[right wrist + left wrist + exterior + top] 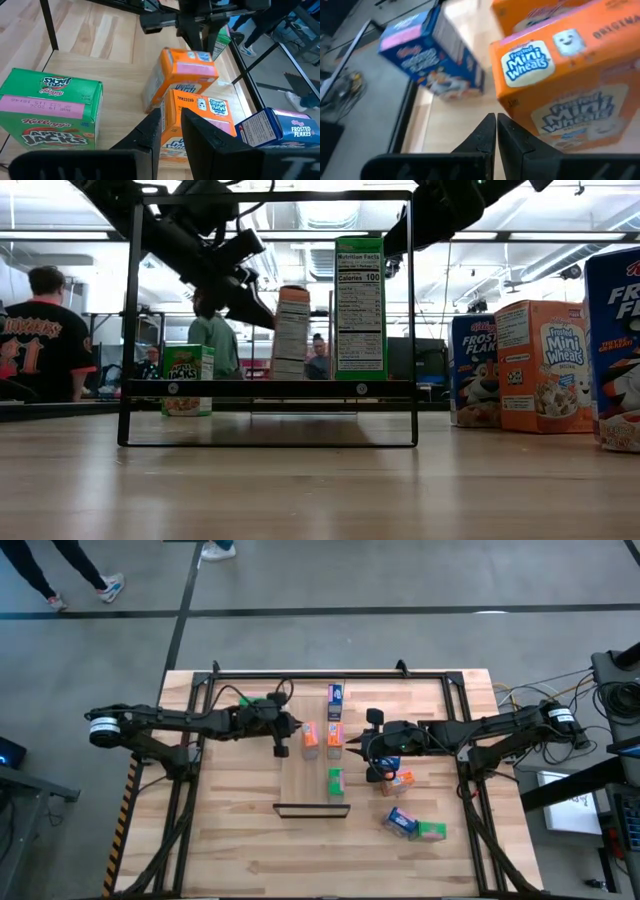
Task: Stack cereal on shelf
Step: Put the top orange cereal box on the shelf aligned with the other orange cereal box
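High view: both arms reach in level over the counter (240, 840) toward the shelf (312, 772). The left gripper (281, 748) hangs at the shelf's left edge beside an orange box (311, 735), jaws pressed together on nothing. The right gripper (352, 748) sits off the shelf's right edge by a second orange box (334, 734), jaws narrowly parted. A green box (335, 781) stands on the shelf, a blue box (335, 695) at its far end.
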Robot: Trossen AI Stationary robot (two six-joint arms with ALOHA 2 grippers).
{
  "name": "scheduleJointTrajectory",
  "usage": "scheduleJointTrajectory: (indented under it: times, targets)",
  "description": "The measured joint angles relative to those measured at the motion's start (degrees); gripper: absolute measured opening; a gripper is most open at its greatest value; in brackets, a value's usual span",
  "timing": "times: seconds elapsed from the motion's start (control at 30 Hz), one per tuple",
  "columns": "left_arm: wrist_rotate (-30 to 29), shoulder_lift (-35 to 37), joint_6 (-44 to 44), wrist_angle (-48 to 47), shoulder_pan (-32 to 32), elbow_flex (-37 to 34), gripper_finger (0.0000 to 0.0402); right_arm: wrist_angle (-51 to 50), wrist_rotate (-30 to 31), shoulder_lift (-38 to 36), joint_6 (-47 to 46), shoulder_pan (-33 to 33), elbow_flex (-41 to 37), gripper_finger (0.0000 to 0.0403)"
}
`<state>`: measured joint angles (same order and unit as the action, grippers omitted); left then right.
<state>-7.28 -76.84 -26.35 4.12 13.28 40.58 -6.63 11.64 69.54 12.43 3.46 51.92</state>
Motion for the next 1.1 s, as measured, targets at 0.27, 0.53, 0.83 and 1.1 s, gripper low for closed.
scheduleJointTrajectory:
  times: [0.27, 0.53, 0.83, 1.1]
  targets:
    - [2.22, 0.0, 0.77, 0.42, -0.02, 0.0, 0.0, 0.05, 0.0, 0.0, 0.02, 0.0, -0.09, 0.0063]
    - [-2.69, 1.43, 1.11, -4.2, -0.01, 0.0, 0.0, 0.1, 0.0, 0.0, -0.02, 0.0, -0.89, 0.0063]
    - [5.61, 3.26, 3.18, -9.07, -0.11, 0.0, 0.0, 0.11, 0.15, 0.0, 1.71, -0.11, -1.42, 0.0063]
    - [8.16, 0.14, 3.91, -5.21, -0.07, 0.0, 0.0, 0.11, 0.39, 0.0, 2.21, -0.11, -1.42, 0.0063]
